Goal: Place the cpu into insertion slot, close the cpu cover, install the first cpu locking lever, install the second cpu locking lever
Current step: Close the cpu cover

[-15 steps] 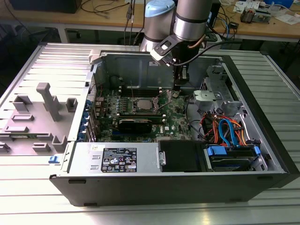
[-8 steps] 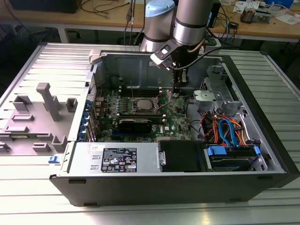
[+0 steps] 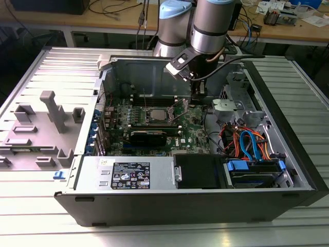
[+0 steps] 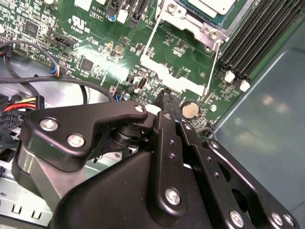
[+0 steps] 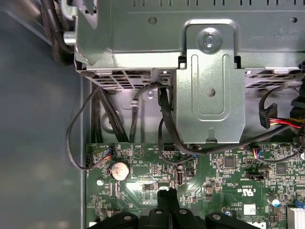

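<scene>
The cpu [image 3: 156, 114] lies silvery-grey in the insertion slot [image 3: 147, 119] on the green board; in the second wrist view the cpu [image 4: 212, 5] sits at the picture's edge. The cpu cover [image 4: 190, 21] stands open as a silver frame beside it. Two thin wire levers [image 4: 148, 42] [image 4: 213, 67] run out from the socket's corners; I cannot tell whether they are latched. My gripper [image 3: 198, 99] hangs over the board to the exterior view's right of the socket. Its black fingertips [image 4: 167, 98] [image 5: 164, 193] are together, holding nothing, just above the board near a coin battery [image 5: 119, 170].
The open computer case [image 3: 169, 198] lies on a slatted metal table. A metal drive cage [image 5: 209, 81] and black cables [image 5: 164, 119] stand close beside my gripper. Long black memory slots [image 4: 257, 33] flank the socket. Coloured cables [image 3: 247, 144] fill the case's right part. Grey plastic fixtures [image 3: 51, 110] stand at the left.
</scene>
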Controlling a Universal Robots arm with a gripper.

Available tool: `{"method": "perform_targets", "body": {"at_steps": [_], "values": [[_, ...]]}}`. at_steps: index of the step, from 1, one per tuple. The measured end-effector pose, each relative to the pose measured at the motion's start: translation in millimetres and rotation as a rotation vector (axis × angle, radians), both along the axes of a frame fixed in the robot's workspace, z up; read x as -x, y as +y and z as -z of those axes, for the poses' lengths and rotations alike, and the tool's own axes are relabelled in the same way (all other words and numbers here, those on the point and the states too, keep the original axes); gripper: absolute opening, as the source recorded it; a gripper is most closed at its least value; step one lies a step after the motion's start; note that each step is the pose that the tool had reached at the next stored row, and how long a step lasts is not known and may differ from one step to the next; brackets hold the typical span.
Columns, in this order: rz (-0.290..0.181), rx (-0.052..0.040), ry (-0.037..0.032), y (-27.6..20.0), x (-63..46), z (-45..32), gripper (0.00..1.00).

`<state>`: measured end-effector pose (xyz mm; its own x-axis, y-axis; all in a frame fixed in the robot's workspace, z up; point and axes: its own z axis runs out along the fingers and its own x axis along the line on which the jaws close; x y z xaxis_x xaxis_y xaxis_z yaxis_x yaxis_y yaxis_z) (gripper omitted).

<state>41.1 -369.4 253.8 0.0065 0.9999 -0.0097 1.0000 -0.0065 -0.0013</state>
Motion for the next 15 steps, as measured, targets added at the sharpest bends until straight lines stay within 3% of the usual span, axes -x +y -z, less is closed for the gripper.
{"method": "perform_targets", "body": {"at_steps": [6,15], "values": [[-0.013,0.0009,0.0005,-2.5,2.1,0.8,0.11],[-0.014,0.0011,0.0005,-2.5,5.7,1.1,0.11]]}}
